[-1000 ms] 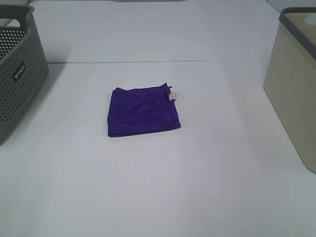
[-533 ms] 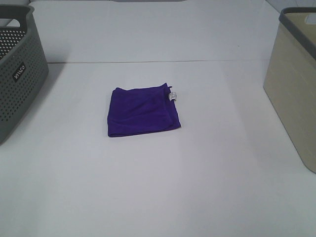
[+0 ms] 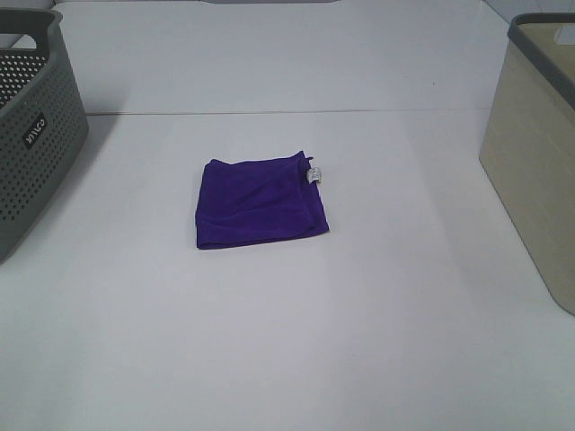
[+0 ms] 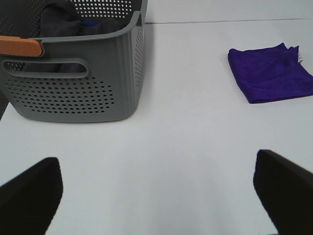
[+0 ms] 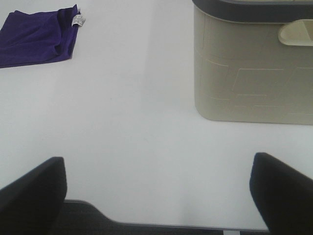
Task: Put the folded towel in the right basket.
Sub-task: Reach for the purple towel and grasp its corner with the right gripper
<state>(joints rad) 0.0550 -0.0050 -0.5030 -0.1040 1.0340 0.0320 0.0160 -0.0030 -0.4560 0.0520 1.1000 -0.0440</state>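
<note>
bright even light | soft shadows | near foreground blurred in wrist views

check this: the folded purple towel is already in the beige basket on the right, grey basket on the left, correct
No. The towel lies on the table between the baskets; the exterior high view shows it. The rest holds: beige basket right, grey basket left.

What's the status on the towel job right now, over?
Left tool open, empty; right tool open, empty. Purple towel folded flat on table, untouched. Nothing between it and the beige right basket.
</note>
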